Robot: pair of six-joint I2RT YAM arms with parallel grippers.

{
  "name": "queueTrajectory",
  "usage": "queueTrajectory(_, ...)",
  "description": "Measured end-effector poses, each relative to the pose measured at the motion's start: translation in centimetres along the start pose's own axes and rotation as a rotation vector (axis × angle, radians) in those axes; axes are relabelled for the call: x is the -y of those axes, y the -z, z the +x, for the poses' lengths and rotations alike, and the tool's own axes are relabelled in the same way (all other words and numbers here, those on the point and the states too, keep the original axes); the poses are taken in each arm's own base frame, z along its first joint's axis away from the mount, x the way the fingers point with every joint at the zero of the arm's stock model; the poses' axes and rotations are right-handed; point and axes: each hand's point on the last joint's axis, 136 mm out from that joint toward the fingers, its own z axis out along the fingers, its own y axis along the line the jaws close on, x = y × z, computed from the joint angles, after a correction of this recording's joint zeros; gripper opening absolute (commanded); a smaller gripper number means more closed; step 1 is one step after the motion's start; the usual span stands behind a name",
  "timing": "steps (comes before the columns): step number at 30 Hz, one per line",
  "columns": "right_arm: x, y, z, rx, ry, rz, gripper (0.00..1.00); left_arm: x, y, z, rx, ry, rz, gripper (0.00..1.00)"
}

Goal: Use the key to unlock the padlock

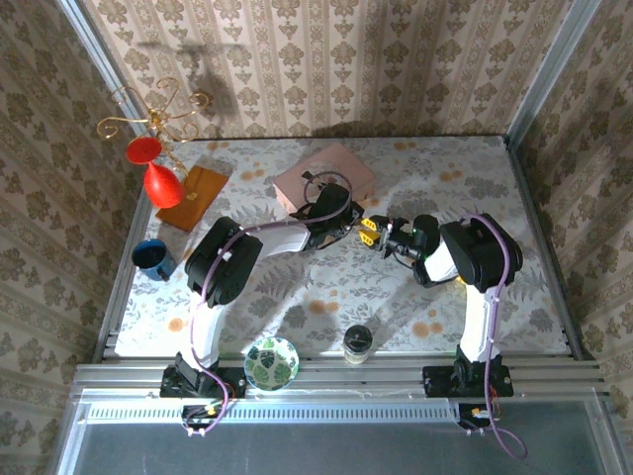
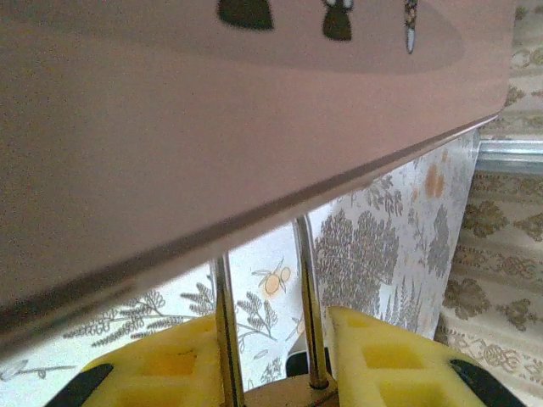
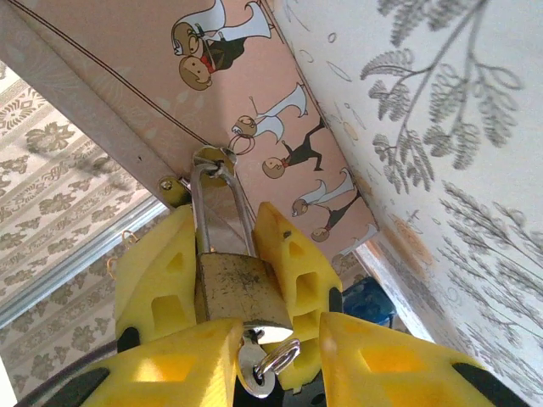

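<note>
The right gripper (image 3: 280,360) is seen narrowly parted about the key (image 3: 259,369), seated in the padlock (image 3: 236,288) directly ahead; the padlock, long axis in line, is clamped by the left gripper (image 2: 271,365), hung on the box (image 3: 280,102).

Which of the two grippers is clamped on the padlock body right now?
The left gripper: its yellow fingers pinch the padlock body from both sides. The right gripper sits below, jaws apart around the key.
</note>
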Motion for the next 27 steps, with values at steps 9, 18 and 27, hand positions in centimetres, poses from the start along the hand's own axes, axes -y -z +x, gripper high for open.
queueTrajectory(9,0.2,2.0,0.2,0.059,0.095,0.034,0.40,0.1,0.0,1.6,-0.053,-0.010,0.014,0.00)
queueTrajectory(18,-5.6,5.5,2.7,0.158,0.446,0.070,0.37,0.1,0.3,2.3,-0.074,-0.017,0.025,0.00)
queueTrajectory(27,-11.0,11.9,7.5,0.378,1.147,0.207,0.27,0.2,0.4,2.7,-0.096,-0.019,0.030,0.00)
